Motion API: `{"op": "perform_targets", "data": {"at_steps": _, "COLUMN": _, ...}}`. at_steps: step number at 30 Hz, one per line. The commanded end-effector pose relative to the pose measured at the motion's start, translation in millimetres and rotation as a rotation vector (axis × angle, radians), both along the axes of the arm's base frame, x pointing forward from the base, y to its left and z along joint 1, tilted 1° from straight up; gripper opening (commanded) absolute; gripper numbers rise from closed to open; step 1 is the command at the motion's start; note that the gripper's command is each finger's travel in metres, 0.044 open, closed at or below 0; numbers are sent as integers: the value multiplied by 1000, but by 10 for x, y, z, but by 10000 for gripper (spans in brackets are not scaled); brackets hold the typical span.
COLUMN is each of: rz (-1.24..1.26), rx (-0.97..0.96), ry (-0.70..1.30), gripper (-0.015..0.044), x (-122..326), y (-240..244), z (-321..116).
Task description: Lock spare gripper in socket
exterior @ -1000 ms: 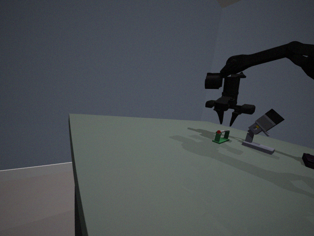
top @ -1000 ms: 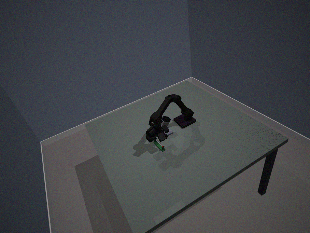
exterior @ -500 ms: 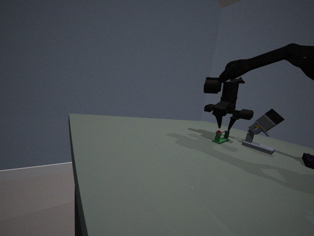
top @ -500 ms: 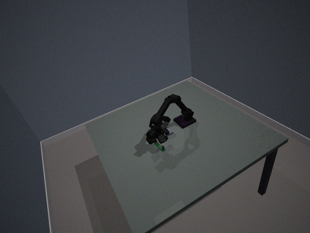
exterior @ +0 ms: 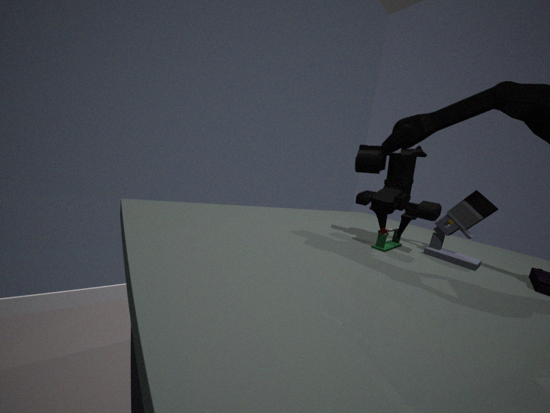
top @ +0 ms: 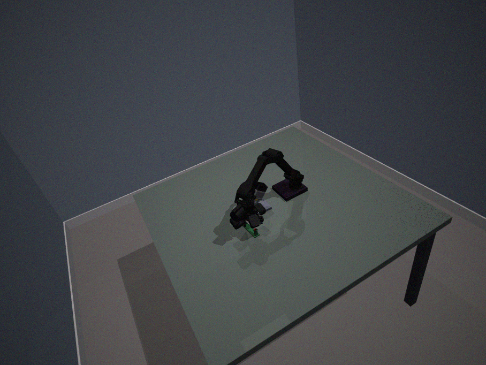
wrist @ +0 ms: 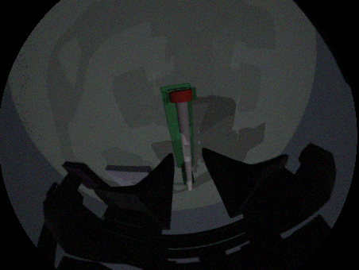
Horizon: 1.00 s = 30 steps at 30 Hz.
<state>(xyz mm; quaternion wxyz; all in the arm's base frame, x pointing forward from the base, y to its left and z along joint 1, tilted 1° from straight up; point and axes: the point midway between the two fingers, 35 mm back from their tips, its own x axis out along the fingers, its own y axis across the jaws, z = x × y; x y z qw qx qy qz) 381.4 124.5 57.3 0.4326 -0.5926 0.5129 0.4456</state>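
Note:
The pin (top: 255, 229) (exterior: 383, 231) (wrist: 183, 119), with a red head and a pale shaft, lies level across the two uprights of a green stand (top: 251, 232) (exterior: 381, 240) (wrist: 171, 119). My gripper (exterior: 390, 232) (wrist: 187, 153) points down with its fingers partly open, one on each side of the shaft; neither visibly grips it. The mount's grey base (top: 265, 205) (exterior: 453, 257) (wrist: 127, 175) stands beside the stand. Above its post is a tilted grey block (exterior: 464, 214) with a black end, a small yellow patch and a thin bar below. The socket's inside and any spigot cannot be made out.
The arm's dark purple base plate (top: 285, 191) (exterior: 540, 280) lies beyond the mount. The green-grey table (top: 314, 255) (exterior: 249, 310) carries everything. Its edge (top: 166, 267) is to the left of the stand in the top view.

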Motion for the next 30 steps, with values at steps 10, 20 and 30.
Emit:
{"op": "perform_targets", "data": {"at_steps": 10, "rz": 6, "rx": -7, "ry": 6, "gripper": 180, "x": -10, "y": -17, "z": -178}}
{"op": "perform_targets", "data": {"at_steps": 20, "rz": 6, "rx": -7, "ry": 6, "gripper": 9, "x": -10, "y": -17, "z": -178}}
{"op": "perform_targets", "data": {"at_steps": 30, "rz": 6, "rx": -7, "ry": 6, "gripper": 0, "x": -9, "y": -17, "z": -134}}
